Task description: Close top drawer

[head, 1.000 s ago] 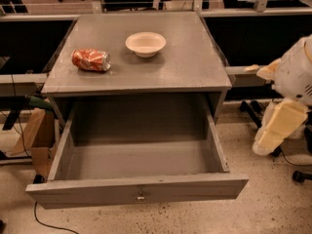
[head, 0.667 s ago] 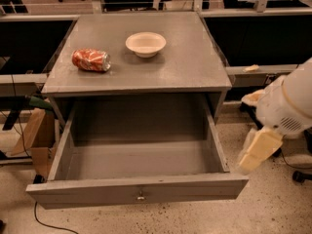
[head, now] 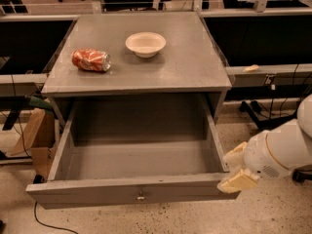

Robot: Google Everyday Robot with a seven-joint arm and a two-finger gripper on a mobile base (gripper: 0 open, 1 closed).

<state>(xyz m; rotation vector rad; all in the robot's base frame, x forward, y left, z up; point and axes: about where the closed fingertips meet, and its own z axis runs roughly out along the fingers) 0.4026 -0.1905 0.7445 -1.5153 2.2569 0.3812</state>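
Note:
The top drawer (head: 131,191) of the grey cabinet stands pulled far out toward me. It is empty inside, and its flat front carries a small central metal knob (head: 140,196). The lower drawers are hidden beneath it. My gripper (head: 235,171) with cream fingers is at the drawer's front right corner, right against the end of the drawer front. The white arm (head: 285,147) comes in from the right edge of the view.
On the cabinet top (head: 195,62) lie a crushed red can (head: 91,60) and a white bowl (head: 145,44). A cardboard box (head: 34,140) stands on the floor left of the drawer. Desk frames, cables and chair legs are behind and to the right.
The arm has come down and to the left, from beside the cabinet's right side to the drawer's front right corner. The drawer has not visibly moved.

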